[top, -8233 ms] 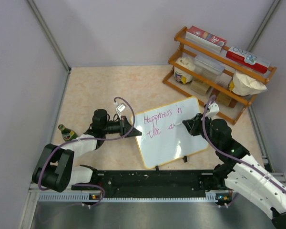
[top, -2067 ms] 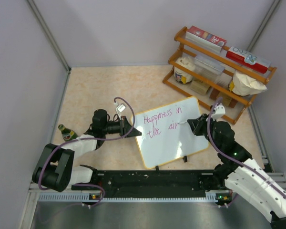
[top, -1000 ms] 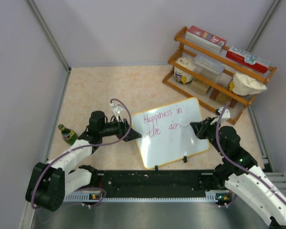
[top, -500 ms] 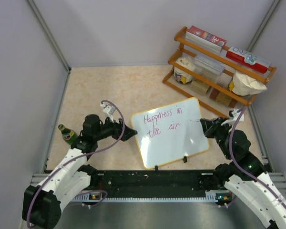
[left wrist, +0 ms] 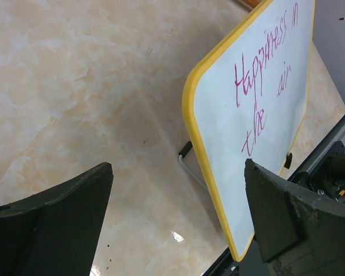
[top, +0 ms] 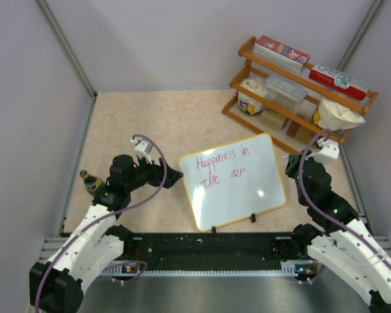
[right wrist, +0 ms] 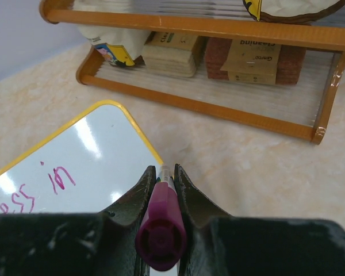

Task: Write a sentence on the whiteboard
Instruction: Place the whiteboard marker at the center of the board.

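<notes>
The whiteboard (top: 238, 195) sits on the tabletop toward its near edge, between the two arms and askew to the edges. It is glossy white with rounded corners, a thin yellow frame and two black clips on its near side. "Happiness in the air" is handwritten on it in pink. The left gripper (left wrist: 177, 167) gapes wide beside its left edge, holding nothing. The right gripper (right wrist: 164, 170) clamps a purple marker (right wrist: 160, 233) near its far right corner.
</notes>
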Controlling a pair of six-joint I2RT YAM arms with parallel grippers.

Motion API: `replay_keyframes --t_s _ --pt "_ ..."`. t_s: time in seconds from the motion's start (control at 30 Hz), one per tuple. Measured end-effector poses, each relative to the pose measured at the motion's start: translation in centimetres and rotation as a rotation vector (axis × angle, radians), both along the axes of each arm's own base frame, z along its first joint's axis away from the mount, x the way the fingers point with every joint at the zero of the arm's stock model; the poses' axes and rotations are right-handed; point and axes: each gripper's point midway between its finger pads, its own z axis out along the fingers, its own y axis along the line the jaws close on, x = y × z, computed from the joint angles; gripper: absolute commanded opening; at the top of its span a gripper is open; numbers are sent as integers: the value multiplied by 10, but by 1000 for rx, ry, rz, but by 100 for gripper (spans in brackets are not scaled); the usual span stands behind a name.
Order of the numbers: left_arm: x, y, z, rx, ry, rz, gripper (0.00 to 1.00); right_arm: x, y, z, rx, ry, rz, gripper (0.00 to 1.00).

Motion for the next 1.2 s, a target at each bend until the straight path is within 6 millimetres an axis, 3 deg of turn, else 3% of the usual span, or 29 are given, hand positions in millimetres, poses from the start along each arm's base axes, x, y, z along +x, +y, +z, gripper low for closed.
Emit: replay_keyframes --t_s 0.3,0.43,0.57,0.9,1.2 --pt "10 -1 30 28 -33 -10 98 33 -11 4 -76 177 -66 0" --pt "13 -2 40 43 -33 -18 98 43 -23 -5 -67 282 -71 0" --pt "10 -6 42 41 -3 -50 97 46 -14 -23 -80 415 -3 0" --pt "-9 -15 47 46 53 -174 98 21 -9 -89 -137 785 59 0" --pt "-19 -13 38 82 86 -211 97 2 -12 -118 -224 1043 123 0"
